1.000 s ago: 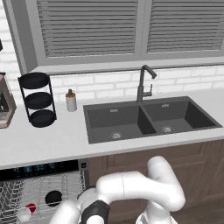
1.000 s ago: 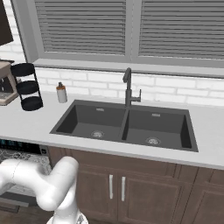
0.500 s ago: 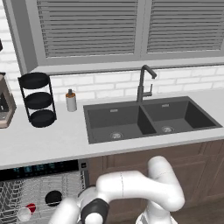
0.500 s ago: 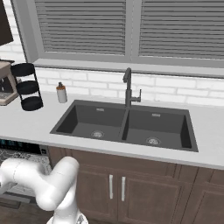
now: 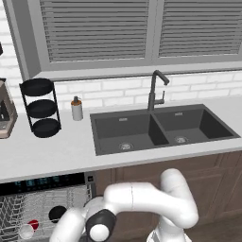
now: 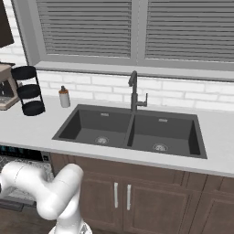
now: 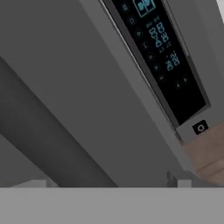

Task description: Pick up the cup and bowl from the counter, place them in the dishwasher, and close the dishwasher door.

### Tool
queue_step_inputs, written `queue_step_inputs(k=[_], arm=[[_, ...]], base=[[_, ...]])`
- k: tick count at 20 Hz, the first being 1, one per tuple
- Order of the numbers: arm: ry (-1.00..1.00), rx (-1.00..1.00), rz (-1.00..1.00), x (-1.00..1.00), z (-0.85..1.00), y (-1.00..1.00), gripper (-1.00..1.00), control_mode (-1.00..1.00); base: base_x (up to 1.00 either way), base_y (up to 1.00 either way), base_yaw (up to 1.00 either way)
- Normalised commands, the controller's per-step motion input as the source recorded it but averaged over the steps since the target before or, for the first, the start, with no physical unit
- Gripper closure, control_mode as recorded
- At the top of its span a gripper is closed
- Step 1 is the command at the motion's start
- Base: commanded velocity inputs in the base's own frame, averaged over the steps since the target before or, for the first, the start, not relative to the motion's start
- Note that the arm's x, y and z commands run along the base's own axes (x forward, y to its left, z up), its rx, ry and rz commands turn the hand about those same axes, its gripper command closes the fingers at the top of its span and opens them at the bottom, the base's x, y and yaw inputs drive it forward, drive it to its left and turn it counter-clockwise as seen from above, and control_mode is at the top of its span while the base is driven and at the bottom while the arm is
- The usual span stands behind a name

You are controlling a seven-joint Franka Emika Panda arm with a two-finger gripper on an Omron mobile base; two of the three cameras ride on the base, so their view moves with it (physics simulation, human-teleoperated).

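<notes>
The cup and bowl sit in the dishwasher rack. The gripper, jaws wide apart and empty, faces the door closely, its bar handle running diagonally just ahead.

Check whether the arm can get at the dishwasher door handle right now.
Probably yes: the handle lies just ahead of the open fingers on the door, with nothing in between.
</notes>
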Motion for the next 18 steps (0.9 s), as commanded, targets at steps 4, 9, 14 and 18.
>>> queue_step_inputs(k=[4, 9, 14, 18], arm=[[0.00, 0.00, 0.01, 1.00, 0.16, -0.55, -1.00, -1.00], [0.04, 0.00, 0.00, 1.00, 0.10, -0.59, -1.00, -1.00], [0.09, 0.03, 0.01, 1.00, 0.00, -0.74, -1.00, -1.00], [0.06, 0.02, 0.00, 1.00, 0.00, -0.76, -1.00, -1.00]], base=[[0.00, 0.00, 0.00], [0.00, 0.00, 0.00], [0.00, 0.00, 0.00], [0.00, 0.00, 0.00]])
